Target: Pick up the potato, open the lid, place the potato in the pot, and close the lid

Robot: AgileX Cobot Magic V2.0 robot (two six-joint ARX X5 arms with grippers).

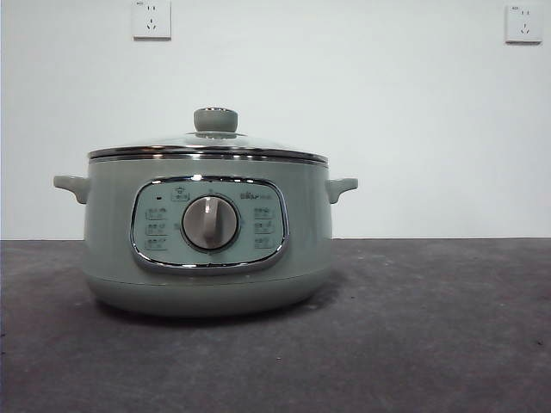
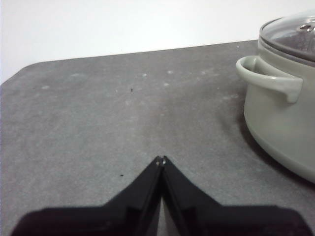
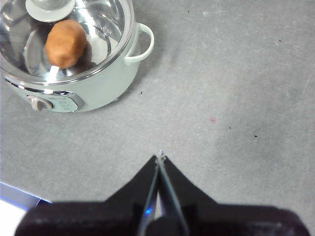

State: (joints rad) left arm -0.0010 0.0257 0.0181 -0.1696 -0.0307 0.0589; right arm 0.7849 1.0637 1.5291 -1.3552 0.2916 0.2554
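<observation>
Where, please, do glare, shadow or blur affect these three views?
Front view: a soft shadow hugs the base of the pale sage-green round cooker pot. Left wrist view: the domed clear glass lid looks soft. Right wrist view: reflections streak the lid, yet the orange-brown matte potato stays clear.

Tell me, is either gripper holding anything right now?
Nothing is held. The left gripper and right gripper are both shut on nothing, away from the pot.

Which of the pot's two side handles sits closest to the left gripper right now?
The handle showing in the left wrist view, on the pot beside the shut left gripper. The opposite handle faces the right gripper instead.
</observation>
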